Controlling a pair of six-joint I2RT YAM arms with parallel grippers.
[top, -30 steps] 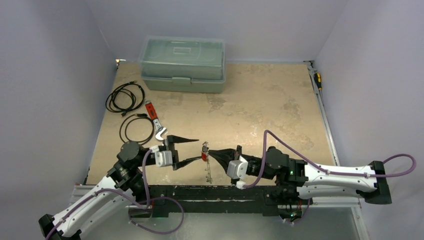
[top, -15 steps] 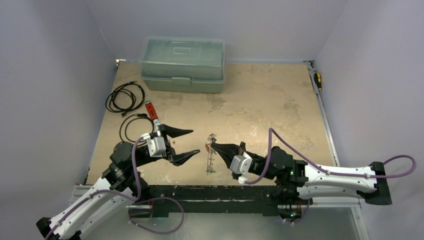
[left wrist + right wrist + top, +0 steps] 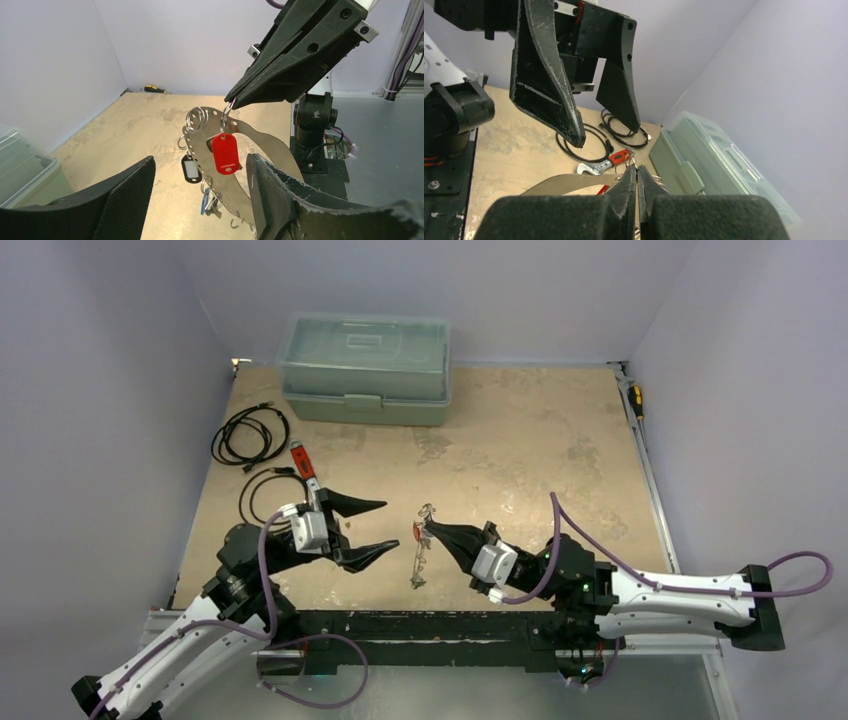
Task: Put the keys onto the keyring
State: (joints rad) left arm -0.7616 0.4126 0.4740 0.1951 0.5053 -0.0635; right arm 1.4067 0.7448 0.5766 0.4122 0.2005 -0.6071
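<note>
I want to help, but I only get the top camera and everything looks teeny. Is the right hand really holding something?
Observer: Yes. On the left wrist camera, the right hand is pinched shut on a small wire ring, and a red tag dangles under it.
Operator: Cool! Is the red one all alone?
Observer: No. A black tag hangs beside it, a bit lower, by the keyring, which is a wide thin metal band with holes along it.
</note>
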